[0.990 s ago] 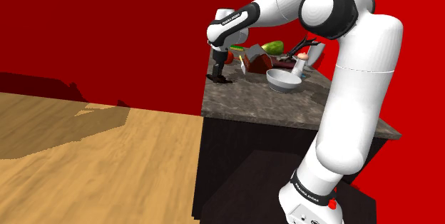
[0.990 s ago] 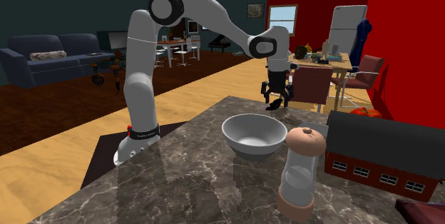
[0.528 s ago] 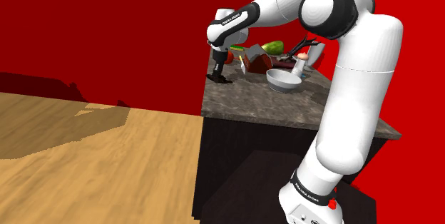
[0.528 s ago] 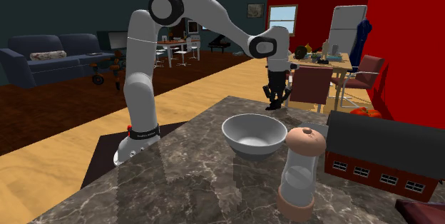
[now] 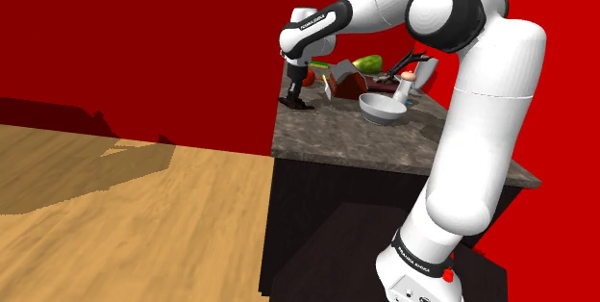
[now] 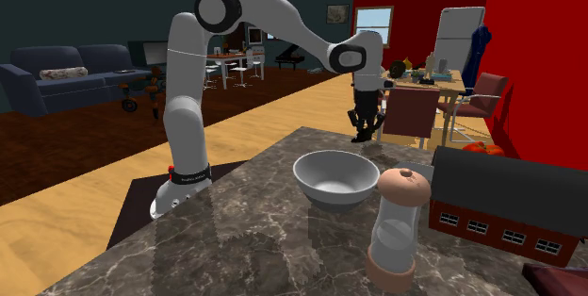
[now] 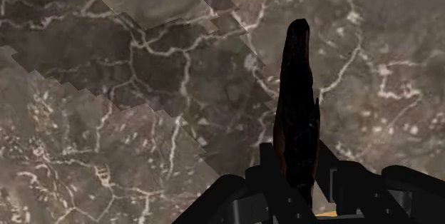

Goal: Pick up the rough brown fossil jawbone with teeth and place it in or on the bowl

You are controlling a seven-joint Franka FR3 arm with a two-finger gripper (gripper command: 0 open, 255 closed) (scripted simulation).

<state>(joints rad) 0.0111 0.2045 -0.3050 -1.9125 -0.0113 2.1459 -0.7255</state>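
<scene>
**Gripper clenched on the jawbone at the far edge of the table**

The black gripper (image 7: 296, 183) is closed around one end of the jawbone (image 7: 296, 108). In the wrist view its two fingers (image 7: 269, 172) press against the piece from either side. The jawbone is a long, narrow shape, very dark brown and close to black. It runs straight out past the fingertips and tapers to a rounded tip. Behind it lies the veined, marble-patterned top of the table (image 7: 107, 115). The views do not show whether its far end touches that surface or hangs just above it.

In the shoulder view the white arm (image 5: 462, 88) reaches up and to the left. The gripper (image 5: 297, 99) points down at the table's (image 5: 385, 146) left edge, with the jawbone (image 5: 301, 105) a small dark shape at its tips. The grey bowl (image 5: 382, 109) stands apart from them, to the right along the table. Beyond the bowl are a toy barn (image 5: 348, 81) and a pepper mill (image 5: 408, 84).

In the second exterior view the gripper (image 6: 364, 124) hangs over the table's (image 6: 245, 238) far edge, the jawbone (image 6: 361, 137) in its grasp. They are behind the bowl (image 6: 336, 179) and slightly to its right. The pepper mill (image 6: 398, 228) stands near the camera, with the dark-roofed barn (image 6: 504, 205) to its right.
</scene>
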